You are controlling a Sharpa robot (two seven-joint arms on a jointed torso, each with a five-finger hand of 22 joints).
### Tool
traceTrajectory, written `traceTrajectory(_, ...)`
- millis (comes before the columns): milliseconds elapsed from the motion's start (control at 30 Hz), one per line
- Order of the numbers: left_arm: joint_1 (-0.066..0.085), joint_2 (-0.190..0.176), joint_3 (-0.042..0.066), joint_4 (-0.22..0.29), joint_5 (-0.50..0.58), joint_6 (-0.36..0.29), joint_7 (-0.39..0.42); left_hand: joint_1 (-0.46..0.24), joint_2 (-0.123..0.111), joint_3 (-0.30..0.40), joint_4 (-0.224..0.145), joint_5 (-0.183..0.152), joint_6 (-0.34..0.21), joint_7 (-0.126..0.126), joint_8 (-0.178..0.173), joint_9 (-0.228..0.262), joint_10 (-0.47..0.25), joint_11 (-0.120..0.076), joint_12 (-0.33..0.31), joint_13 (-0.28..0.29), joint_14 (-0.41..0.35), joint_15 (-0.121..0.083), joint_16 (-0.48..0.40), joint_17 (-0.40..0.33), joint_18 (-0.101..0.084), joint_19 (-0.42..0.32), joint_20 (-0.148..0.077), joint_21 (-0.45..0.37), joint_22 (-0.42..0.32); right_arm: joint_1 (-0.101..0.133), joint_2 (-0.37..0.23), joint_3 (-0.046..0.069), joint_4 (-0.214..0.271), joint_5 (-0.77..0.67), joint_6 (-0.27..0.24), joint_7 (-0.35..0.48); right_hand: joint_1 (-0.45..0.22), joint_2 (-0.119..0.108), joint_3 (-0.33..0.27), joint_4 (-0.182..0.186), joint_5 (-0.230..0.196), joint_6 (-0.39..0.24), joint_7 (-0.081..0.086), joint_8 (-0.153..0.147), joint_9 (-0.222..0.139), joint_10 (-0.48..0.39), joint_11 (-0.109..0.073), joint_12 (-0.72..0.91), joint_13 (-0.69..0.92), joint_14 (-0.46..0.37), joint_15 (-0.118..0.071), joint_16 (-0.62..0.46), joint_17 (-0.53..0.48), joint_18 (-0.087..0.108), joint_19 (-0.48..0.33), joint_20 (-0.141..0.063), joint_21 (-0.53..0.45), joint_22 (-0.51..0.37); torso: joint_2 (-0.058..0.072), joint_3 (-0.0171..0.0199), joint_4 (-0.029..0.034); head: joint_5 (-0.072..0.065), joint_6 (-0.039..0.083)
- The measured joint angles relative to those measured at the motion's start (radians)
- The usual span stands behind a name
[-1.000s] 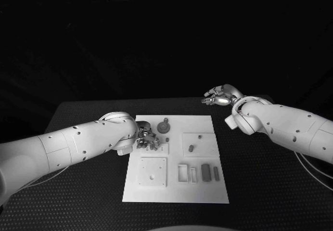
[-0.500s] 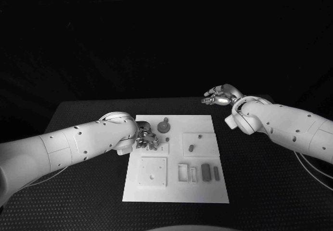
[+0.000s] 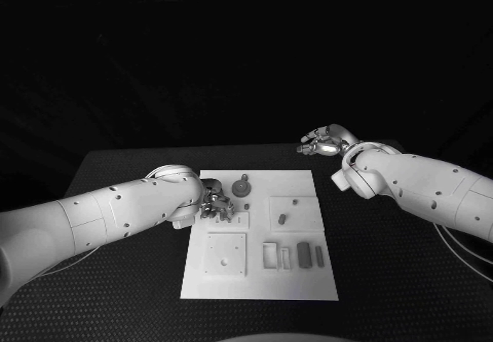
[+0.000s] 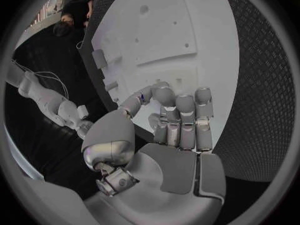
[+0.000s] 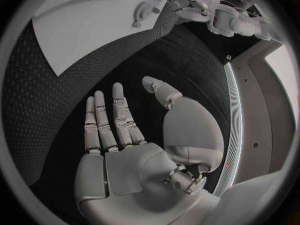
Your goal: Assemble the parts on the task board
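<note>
The task board [image 3: 298, 281] is laid flat mid-table [image 3: 123, 285], long side running near to far. The left robot hand [image 3: 216, 203] is positioned over the board's far-left area, fingers curled in together; whether a part is pinched cannot be told (fingertips block the view). The right robot hand [image 3: 323, 142] is held off the board, past its far-right corner, fingers spread, nothing held. Grey parts [image 3: 304, 255] lie beside the board's empty near-right slots; a round part [image 3: 241, 188] is placed near the far edge.
</note>
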Motion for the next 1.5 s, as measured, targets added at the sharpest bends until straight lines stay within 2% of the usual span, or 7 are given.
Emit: traceTrajectory(1500,-0.002,0.014,-0.002,-0.011,-0.003,0.025,0.003,0.0,0.0,0.0,0.0,0.0,-0.004,-0.005,0.004,0.001,-0.001,0.0,0.008,0.0,-0.001,-0.001,0.004,0.0,0.0,0.0,0.0,0.004,0.0,0.0,0.002,0.0,0.0,-0.001,0.001,0.0,0.0,0.0,0.0,0.0,0.004,0.0,0.0,0.0,-0.001,0.0,0.0,0.0,0.0,-0.003,0.003,0.0,-0.001,0.0,0.0,0.0,0.0,0.0,-0.001,0.0004,0.0006,0.001,-0.005)
